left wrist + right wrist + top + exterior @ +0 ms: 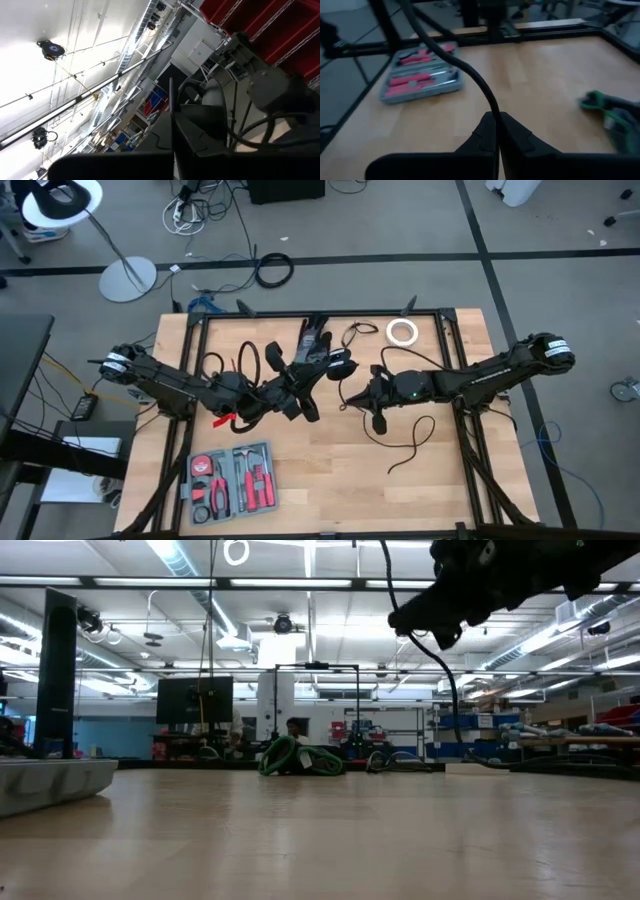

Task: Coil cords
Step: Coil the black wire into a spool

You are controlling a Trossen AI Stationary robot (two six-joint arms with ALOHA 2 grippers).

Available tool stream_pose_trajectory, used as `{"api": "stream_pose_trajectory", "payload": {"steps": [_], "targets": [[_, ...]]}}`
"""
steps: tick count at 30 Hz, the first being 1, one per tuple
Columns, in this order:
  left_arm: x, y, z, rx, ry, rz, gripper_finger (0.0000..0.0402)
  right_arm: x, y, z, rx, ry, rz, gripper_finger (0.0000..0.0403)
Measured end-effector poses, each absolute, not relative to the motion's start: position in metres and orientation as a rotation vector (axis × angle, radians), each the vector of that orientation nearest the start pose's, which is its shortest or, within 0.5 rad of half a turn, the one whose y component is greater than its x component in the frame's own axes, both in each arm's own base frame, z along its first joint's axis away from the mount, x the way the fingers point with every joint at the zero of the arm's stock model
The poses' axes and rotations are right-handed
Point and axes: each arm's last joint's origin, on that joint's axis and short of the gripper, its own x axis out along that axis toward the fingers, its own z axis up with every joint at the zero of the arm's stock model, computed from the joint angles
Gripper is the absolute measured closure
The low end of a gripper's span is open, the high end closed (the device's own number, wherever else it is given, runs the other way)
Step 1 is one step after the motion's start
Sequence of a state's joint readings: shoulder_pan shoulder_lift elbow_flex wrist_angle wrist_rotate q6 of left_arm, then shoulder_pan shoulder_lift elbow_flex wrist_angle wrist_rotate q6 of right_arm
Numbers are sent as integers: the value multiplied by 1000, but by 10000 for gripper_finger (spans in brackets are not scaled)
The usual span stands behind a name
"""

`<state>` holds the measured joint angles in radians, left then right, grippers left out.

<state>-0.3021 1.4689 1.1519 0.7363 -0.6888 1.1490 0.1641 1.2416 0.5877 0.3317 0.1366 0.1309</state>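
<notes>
A thin black cord (470,70) rises from my right gripper (495,131), which is shut on it above the table's middle (380,420). In the low view the cord (452,690) hangs from the raised arm down to the table. Its loose tail (410,445) lies curved on the wood near the gripper. My left gripper (172,145) is raised at the table's centre (303,406), points upward and is shut on a thin cord (171,95). A small loose cord loop (355,333) lies at the far edge. My right gripper pinches the black cord (493,116) between its two fingertips. The cord arcs away past the fingertips and is clear of the table there. My left gripper pinches a thin cord (171,107) between its shut fingers; the cord stands out straight beyond the fingertips.
A grey tool case (230,480) with red-handled tools lies at the near left; it also shows in the right wrist view (420,75). A white tape roll (403,331) lies at the far right. A thick cable ring (273,270) lies on the floor beyond the table.
</notes>
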Motion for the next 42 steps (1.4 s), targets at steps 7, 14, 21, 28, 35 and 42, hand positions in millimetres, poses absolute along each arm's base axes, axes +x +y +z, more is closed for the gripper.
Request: {"api": "stream_pose_trajectory", "payload": {"steps": [7,14,21,28,35,42], "targets": [[321,-67,382,980,-46,595,402,264,66,221,25,395,103,401],[327,-53,377,1008,24,650,402,283,88,222,-9,444,156,401],[335,-47,366,1059,122,697,402,304,117,224,-86,551,222,401],[331,-41,375,980,69,805,402,312,133,211,-93,619,253,401],[329,-48,389,859,-113,747,402,316,123,198,-86,683,143,401],[325,-69,392,760,-199,649,402,321,92,197,-85,734,48,401]]}}
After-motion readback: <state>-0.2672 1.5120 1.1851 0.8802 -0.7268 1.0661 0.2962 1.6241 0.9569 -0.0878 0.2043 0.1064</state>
